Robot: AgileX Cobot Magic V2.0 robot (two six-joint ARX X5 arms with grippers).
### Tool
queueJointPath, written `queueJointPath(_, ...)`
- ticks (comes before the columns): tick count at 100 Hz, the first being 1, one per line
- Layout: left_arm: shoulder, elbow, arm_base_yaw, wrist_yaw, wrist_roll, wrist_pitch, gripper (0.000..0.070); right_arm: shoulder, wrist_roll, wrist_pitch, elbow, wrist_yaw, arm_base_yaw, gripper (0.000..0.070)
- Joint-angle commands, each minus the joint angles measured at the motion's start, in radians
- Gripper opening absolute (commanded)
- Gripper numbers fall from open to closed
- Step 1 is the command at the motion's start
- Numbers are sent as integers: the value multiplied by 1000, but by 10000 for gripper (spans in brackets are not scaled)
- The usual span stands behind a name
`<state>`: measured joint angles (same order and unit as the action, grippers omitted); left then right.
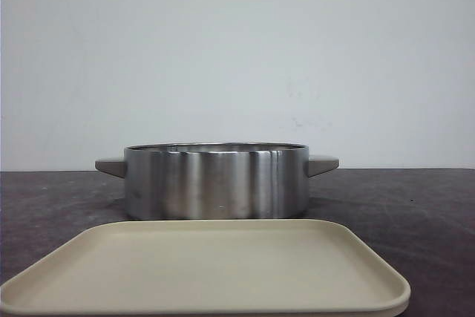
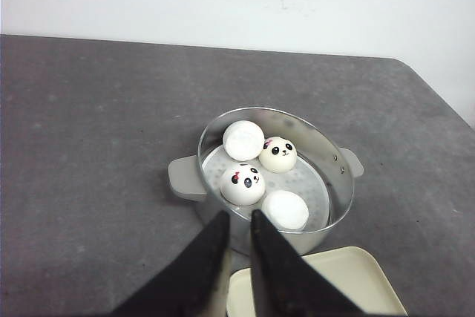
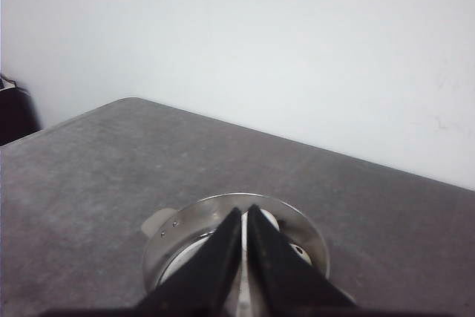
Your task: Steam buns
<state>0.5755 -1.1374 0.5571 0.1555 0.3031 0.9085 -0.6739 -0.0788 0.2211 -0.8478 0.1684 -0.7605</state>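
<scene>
The tray (image 1: 208, 272) lay bare, all four buns (image 2: 243, 183) sat in the pot (image 1: 216, 180), both my grippers (image 2: 237, 222) (image 3: 244, 217) hovered nearly closed and empty, so loading looked finished.

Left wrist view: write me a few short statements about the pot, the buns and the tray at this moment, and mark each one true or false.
1. Four buns sit inside the steel pot. True.
2. All four buns show a panda face to the camera. False: only two do, one and another; the other two show plain white.
3. The beige tray holds one bun. False: nothing lies on it.
4. The left gripper holds a bun. False: its fingers are close together with nothing between them.
5. The pot has a handle on each side. True.
</scene>
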Motion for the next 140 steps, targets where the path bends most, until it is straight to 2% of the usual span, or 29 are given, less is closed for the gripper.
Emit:
queueJointPath(1, 6, -12, 7, 3, 1, -11, 0, 31, 8, -14, -3, -24, 53, 7)
queueJointPath(12, 5, -12, 7, 3, 1, -11, 0, 111, 61, -35, 90, -87, 204, 7)
queueJointPath(32, 5, -12, 7, 3, 1, -11, 0, 321, 68, -290, 468, -174, 447, 7)
queueJointPath(41, 4, -12, 7, 3, 1, -11, 0, 436, 68, -332, 620, -211, 519, 7)
queueJointPath(57, 4, -12, 7, 3, 1, -11, 0, 610, 68, -240, 766, -220, 589, 7)
queueJointPath(71, 4, -12, 7, 3, 1, -11, 0, 671, 68, -51, 782, -218, 633, 7)
queueJointPath(85, 4, -12, 7, 3, 1, -11, 0, 670, 73, 42, 783, -221, 673, 7)
queueJointPath(140, 4, -12, 7, 3, 1, -11, 0, 670, 90, -32, 830, -221, 703, 7)
